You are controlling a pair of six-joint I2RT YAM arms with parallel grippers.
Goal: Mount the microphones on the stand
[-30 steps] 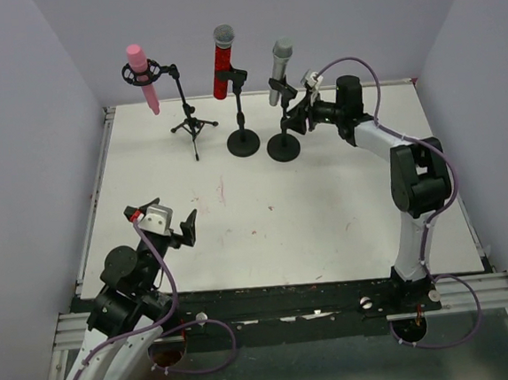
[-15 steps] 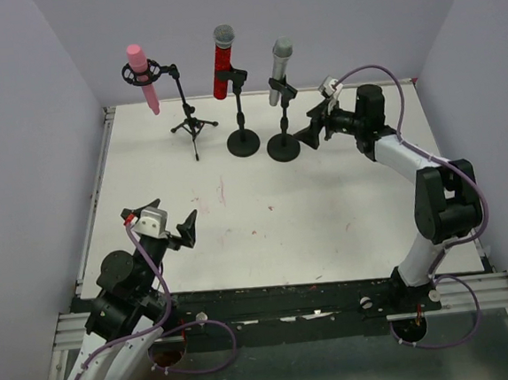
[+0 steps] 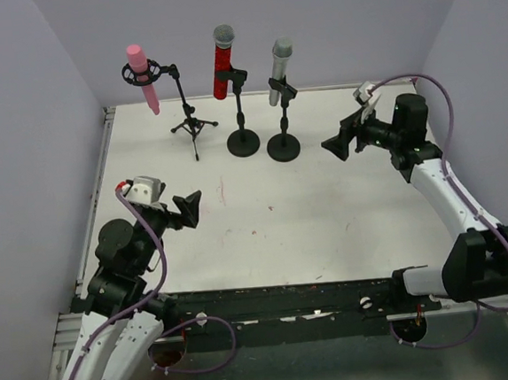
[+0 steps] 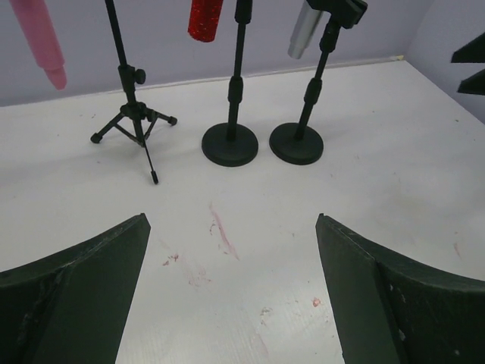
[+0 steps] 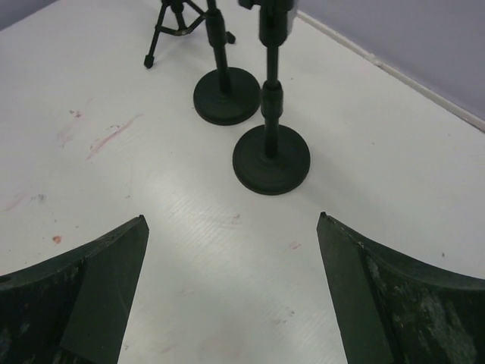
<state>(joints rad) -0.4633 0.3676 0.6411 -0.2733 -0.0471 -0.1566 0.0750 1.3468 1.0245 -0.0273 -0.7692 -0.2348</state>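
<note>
Three microphones sit in stands at the back of the table. The pink microphone hangs in the ring mount of a tripod stand. The red microphone with a silver mesh head is clipped in a round-base stand. The silver-grey microphone is clipped in another round-base stand. My left gripper is open and empty at the front left. My right gripper is open and empty, to the right of the silver-grey microphone's stand. In the left wrist view I see the lower ends of the pink, red and silver-grey microphones.
The white table has red smudges near the middle. Purple-grey walls close the back and both sides. A raised rail runs along the table's left edge. In the right wrist view the two round bases stand ahead of the open fingers.
My right gripper has drawn back to the right, away from the silver-grey microphone's stand. My left arm has shifted slightly and lifted its gripper. The microphones have stayed in their stands.
</note>
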